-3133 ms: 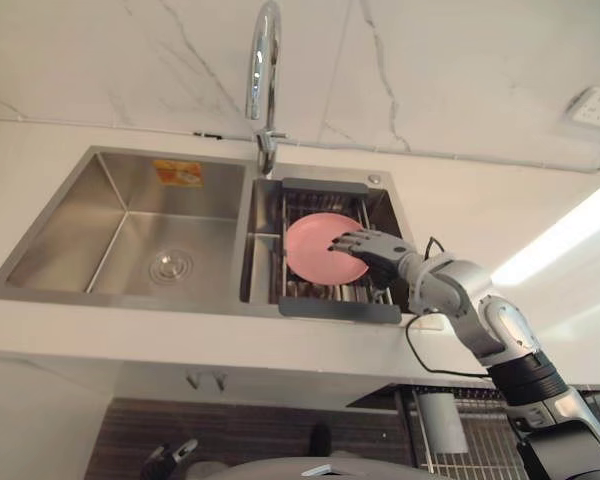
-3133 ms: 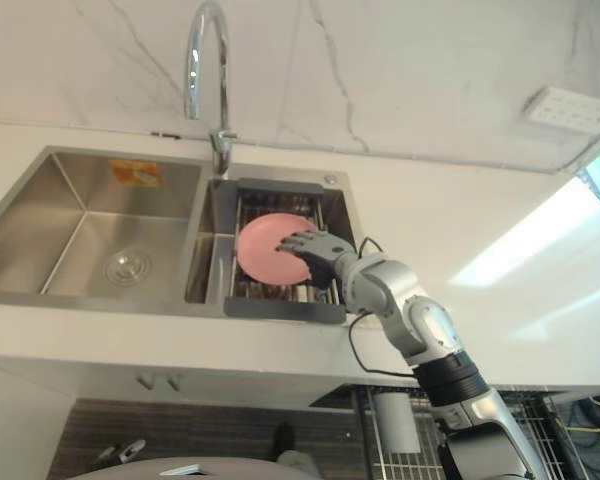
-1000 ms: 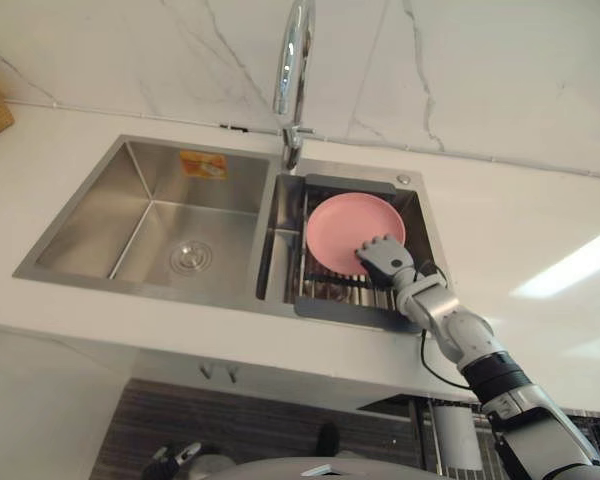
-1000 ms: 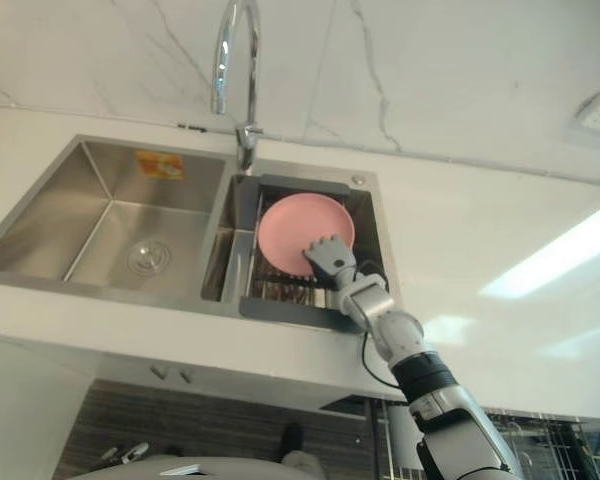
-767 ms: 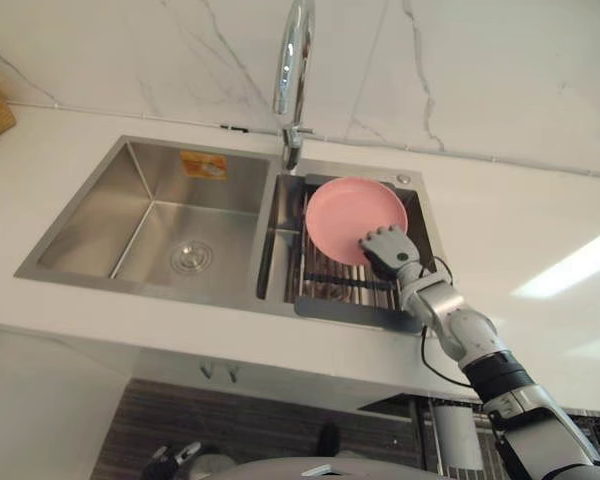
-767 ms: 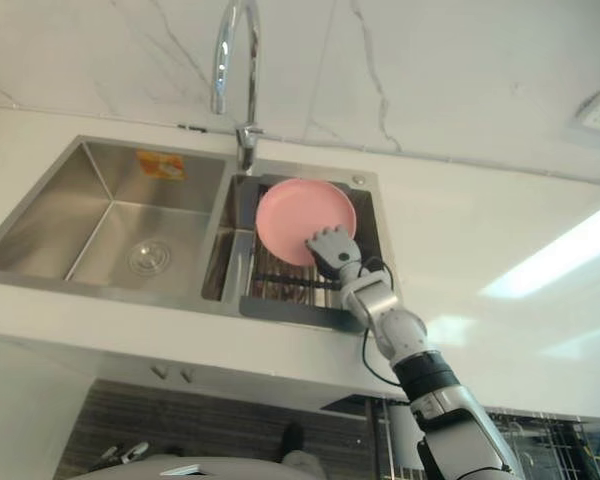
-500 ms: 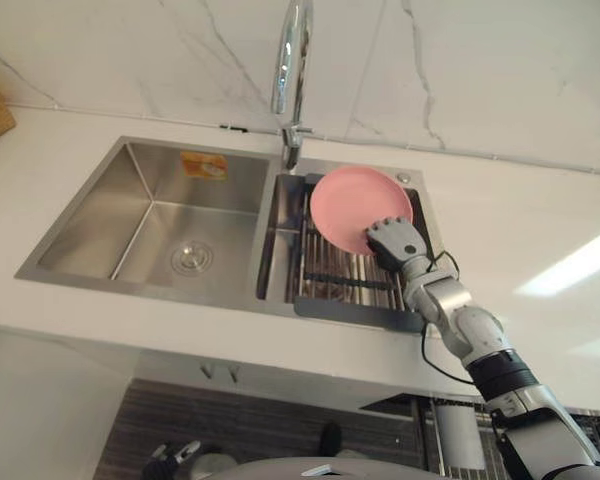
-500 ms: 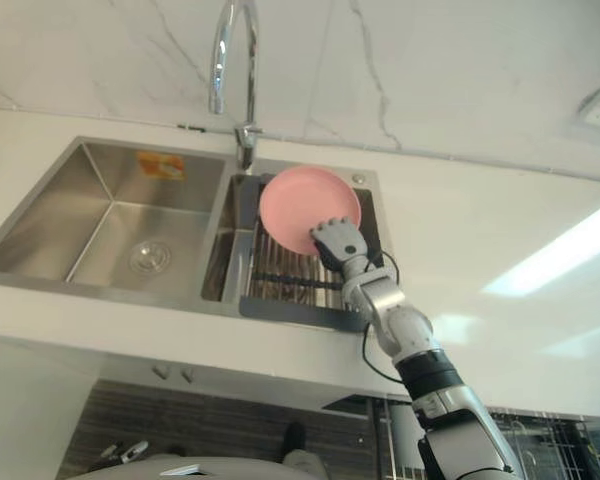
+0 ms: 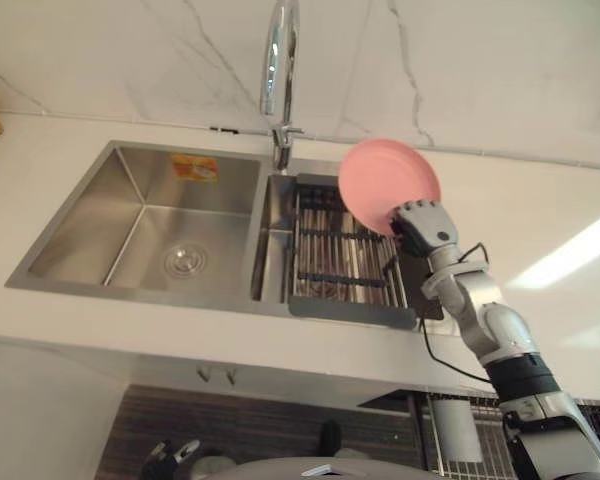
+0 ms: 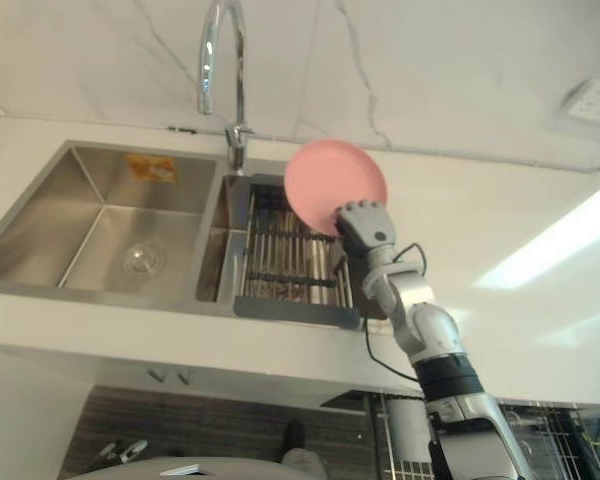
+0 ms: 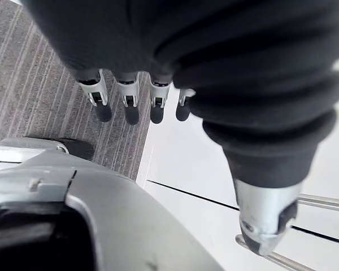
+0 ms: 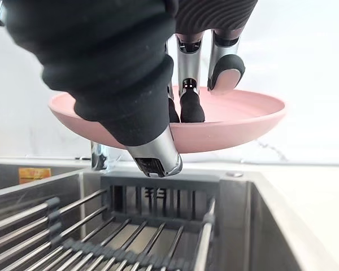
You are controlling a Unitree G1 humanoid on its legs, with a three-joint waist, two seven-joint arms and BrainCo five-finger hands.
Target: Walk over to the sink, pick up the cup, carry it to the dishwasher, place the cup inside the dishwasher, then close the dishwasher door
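The right hand [image 9: 421, 226] pinched a plate [image 9: 384, 180] by its near rim, fingers [image 12: 190, 84] inside the dish and thumb beneath. The plate was round, shallow, plain pink and matte, held tilted in the air above the dark wire rack [image 9: 341, 262] in the sink's [image 9: 76, 225] right basin, near the faucet [image 9: 278, 70]. The left hand [image 11: 129, 105] hung with straight, relaxed fingers over the floor, holding nothing.
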